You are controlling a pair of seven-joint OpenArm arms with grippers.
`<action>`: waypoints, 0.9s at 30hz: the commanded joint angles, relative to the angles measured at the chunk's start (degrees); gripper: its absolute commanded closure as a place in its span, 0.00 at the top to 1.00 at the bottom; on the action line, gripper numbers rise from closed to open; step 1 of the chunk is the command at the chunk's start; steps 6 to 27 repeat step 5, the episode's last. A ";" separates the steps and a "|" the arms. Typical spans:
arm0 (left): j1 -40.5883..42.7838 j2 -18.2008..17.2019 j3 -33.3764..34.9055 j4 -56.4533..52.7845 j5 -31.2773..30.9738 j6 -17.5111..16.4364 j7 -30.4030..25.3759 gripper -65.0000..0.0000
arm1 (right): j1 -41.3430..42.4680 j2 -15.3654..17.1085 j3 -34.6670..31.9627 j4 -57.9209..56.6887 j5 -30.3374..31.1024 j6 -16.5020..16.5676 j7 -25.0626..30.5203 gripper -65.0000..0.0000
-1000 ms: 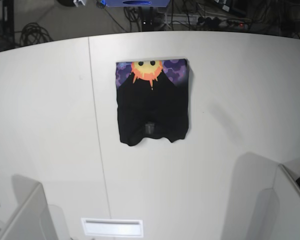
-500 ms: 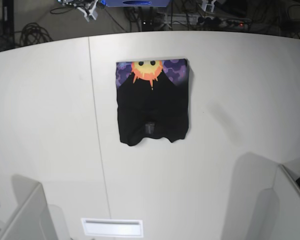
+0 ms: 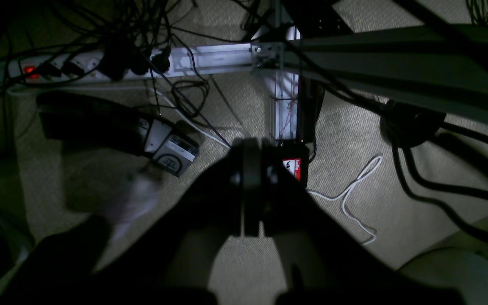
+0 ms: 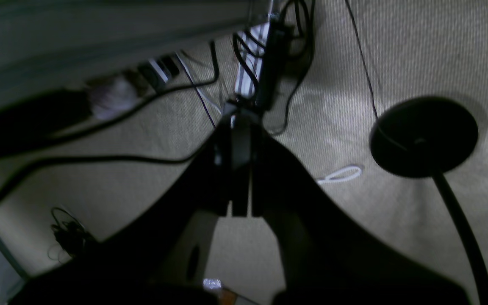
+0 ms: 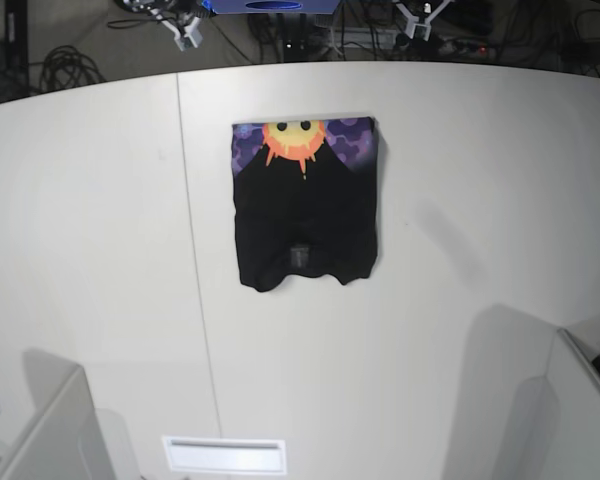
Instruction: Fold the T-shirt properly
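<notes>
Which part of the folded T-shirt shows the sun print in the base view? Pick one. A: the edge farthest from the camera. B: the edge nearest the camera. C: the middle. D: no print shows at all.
A: the orange-yellow sun face and purple print run along the far edge of the T-shirt, while its middle and near edge are plain black.
</notes>
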 commanded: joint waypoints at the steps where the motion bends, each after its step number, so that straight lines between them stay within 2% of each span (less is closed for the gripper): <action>1: 0.37 -0.31 -0.01 0.00 0.07 -0.04 -0.31 0.00 | -0.26 0.25 0.08 0.00 0.08 0.40 0.49 0.00; 5: 0.81 -0.57 -0.01 0.00 0.07 -0.04 -0.66 0.00 | -0.26 -1.07 0.08 0.00 0.08 0.40 0.49 0.00; 27: 0.81 -0.57 -0.01 0.00 0.07 -0.04 -0.66 0.00 | -0.26 -1.07 0.08 0.00 0.08 0.40 0.49 0.00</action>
